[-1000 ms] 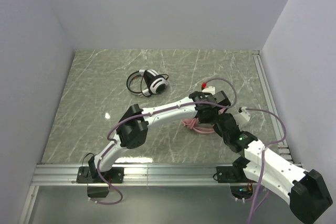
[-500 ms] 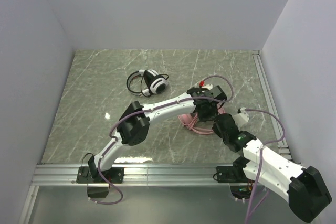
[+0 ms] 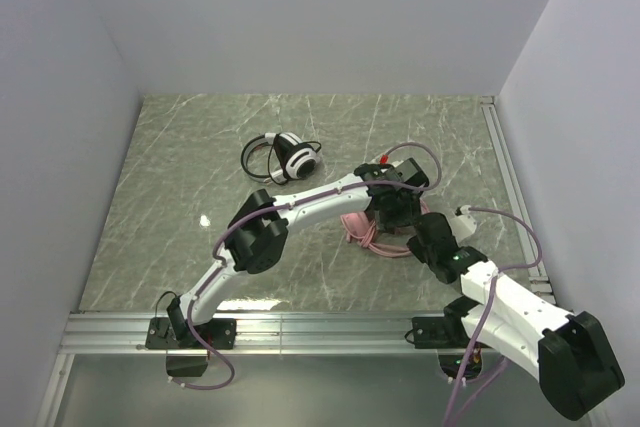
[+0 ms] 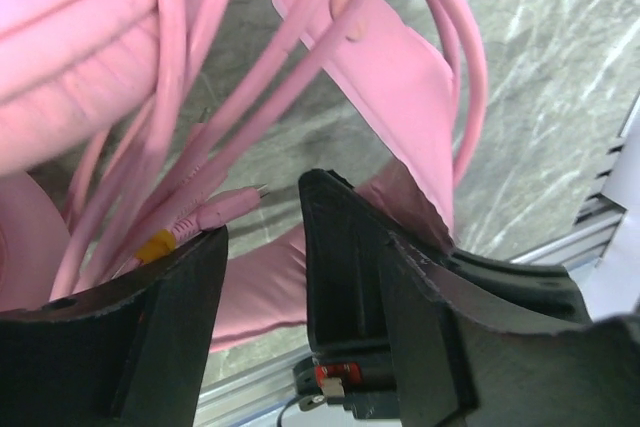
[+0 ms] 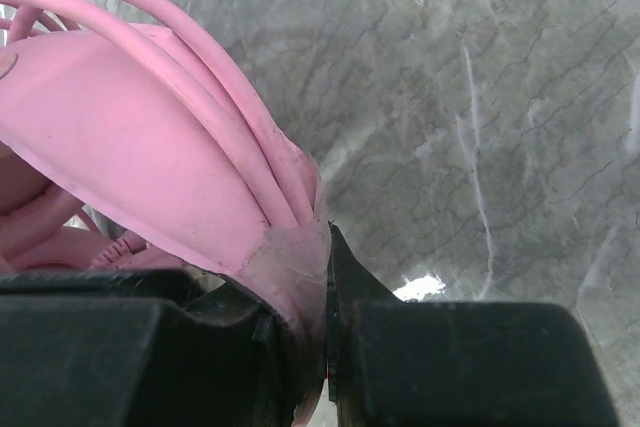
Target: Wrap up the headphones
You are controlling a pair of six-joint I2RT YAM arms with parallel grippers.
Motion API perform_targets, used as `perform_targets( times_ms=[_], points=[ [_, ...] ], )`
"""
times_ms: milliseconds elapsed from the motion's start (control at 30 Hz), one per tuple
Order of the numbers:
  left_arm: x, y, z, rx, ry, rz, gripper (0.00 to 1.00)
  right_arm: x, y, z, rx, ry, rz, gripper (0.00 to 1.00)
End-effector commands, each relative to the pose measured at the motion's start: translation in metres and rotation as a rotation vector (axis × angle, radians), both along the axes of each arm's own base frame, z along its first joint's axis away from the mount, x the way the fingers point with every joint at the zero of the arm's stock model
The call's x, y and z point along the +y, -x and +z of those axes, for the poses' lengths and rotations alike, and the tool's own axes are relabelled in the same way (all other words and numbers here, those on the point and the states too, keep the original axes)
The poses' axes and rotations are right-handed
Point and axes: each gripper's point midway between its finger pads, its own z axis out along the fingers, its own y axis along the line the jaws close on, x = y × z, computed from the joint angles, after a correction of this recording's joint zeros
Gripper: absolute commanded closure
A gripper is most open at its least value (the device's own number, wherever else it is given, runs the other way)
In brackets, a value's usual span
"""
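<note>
The right gripper [image 5: 325, 297] is pinching the pink headphones [image 5: 130, 147] by the band; the left gripper [image 4: 262, 267] is standing open, the cable plug [image 4: 225, 209] lying between its fingers

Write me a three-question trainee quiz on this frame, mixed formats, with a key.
1. True or false: the right gripper is clamped on the pink headset.
2. Fill in: the left gripper has its jaws ___, with the pink cable's plug lying loose beside one finger.
3. Where is the black-and-white headset?
A. Under the left gripper
B. By itself on the table, beyond both arms
C. Held by the right gripper

Key: 1 true; 2 open; 3 B.
</note>
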Motion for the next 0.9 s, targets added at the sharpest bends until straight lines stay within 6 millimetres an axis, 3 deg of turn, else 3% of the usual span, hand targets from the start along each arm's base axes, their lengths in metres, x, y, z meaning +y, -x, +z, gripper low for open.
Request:
perform_targets(
  times_ms=[0, 100, 167, 200, 400, 700, 767, 867],
  points=[
    [-0.010, -0.005, 0.058, -0.050, 0.126, -0.005, 0.33, 0.006, -0.023, 0.023, -0.096, -0.058, -0.018, 1.00],
    [-0.013, -0.006, 0.068, -0.057, 0.150, -0.009, 0.30, 0.005, -0.024, 0.022, -0.091, -0.070, -0.020, 1.00],
    [-0.015, -0.006, 0.073, -0.061, 0.169, -0.012, 0.19, 0.007, -0.025, 0.022, -0.091, -0.085, -0.017, 1.00],
    [-0.015, -0.007, 0.076, -0.060, 0.176, -0.011, 0.06, 0.007, -0.025, 0.021, -0.087, -0.089, -0.014, 1.00],
    [-0.010, -0.010, 0.093, -0.069, 0.199, -0.005, 0.01, 0.008, -0.027, 0.020, -0.086, -0.108, -0.016, 1.00],
    [-0.010, -0.010, 0.130, -0.109, 0.279, -0.008, 0.08, 0.006, -0.030, 0.016, -0.077, -0.106, -0.027, 1.00],
    [-0.007, -0.011, 0.138, -0.121, 0.287, -0.008, 0.22, 0.005, -0.030, 0.017, -0.078, -0.103, -0.030, 1.00],
    [0.002, -0.016, 0.146, -0.146, 0.283, 0.018, 0.26, 0.005, -0.032, 0.018, -0.087, -0.105, -0.032, 1.00]
  ],
)
